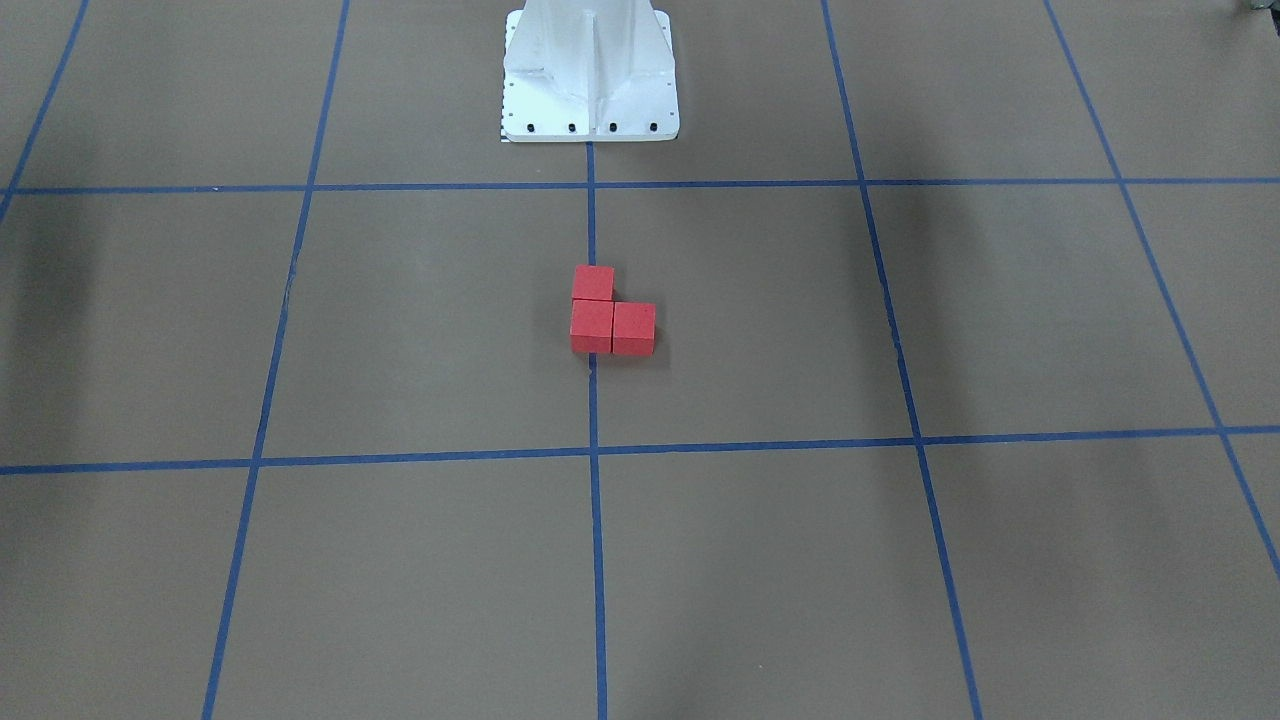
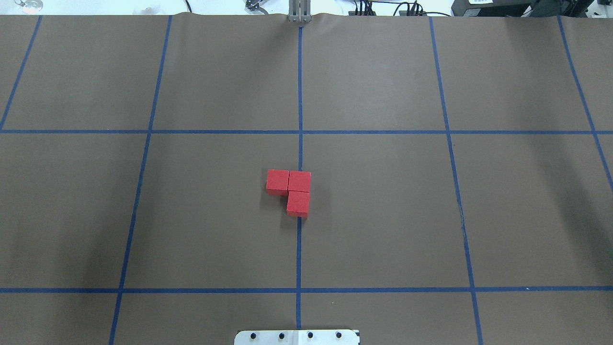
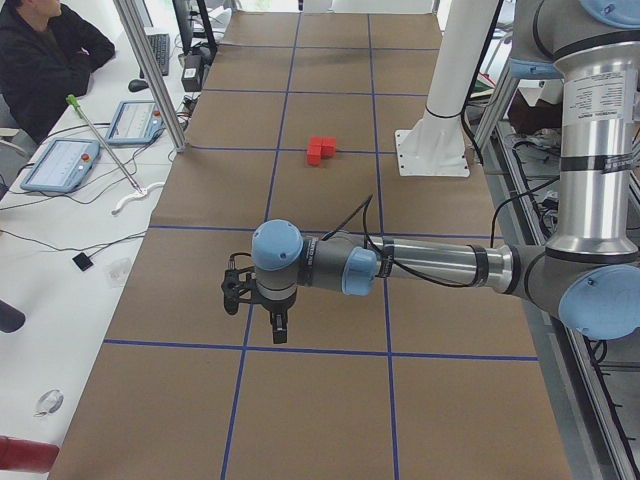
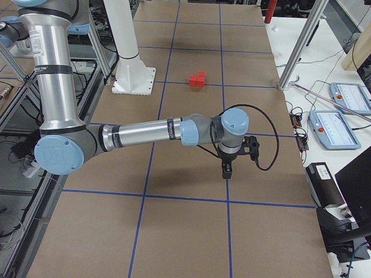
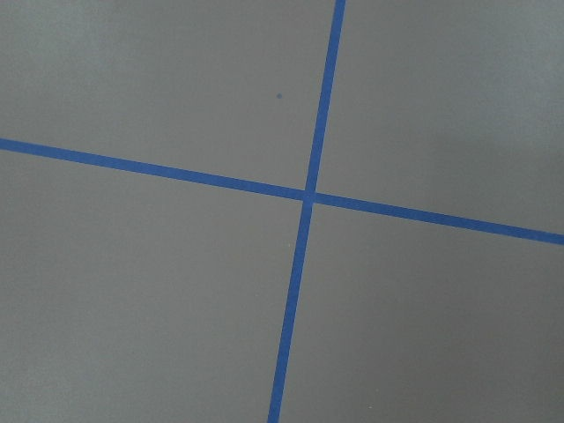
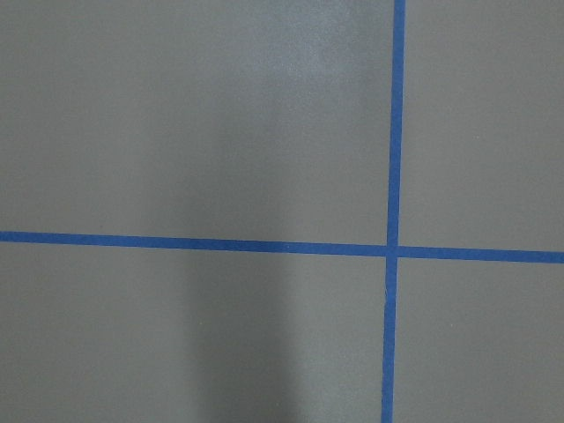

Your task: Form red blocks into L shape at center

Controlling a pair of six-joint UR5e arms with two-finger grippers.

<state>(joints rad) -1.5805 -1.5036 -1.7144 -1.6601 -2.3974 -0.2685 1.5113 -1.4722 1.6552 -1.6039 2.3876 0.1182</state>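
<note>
- Starting at the robot's left, the left gripper is seen hanging over the brown floor, pointed down, well apart from the blocks. It is shown only from the side, so it cannot be told if its claw is apart or together.
- A person is seated across the table from the robot, with control pads laid on the white desk.
- The three red blocks are found at the center, pressed together in an L.
- The left block is laid just left of the middle tape line, touching the corner block, which is set right on that line.
- The third block is set on the line too, touching the corner block's side that faces the white robot base.
- One leg of the L is pointed to the robot's left and the other toward the base. Both legs are two blocks long and are lined up nearly square with the tape.
- The right gripper is hung pointed down at the robot's right, well apart from the blocks. It is seen only from the side, so its claw cannot be told either.
</note>
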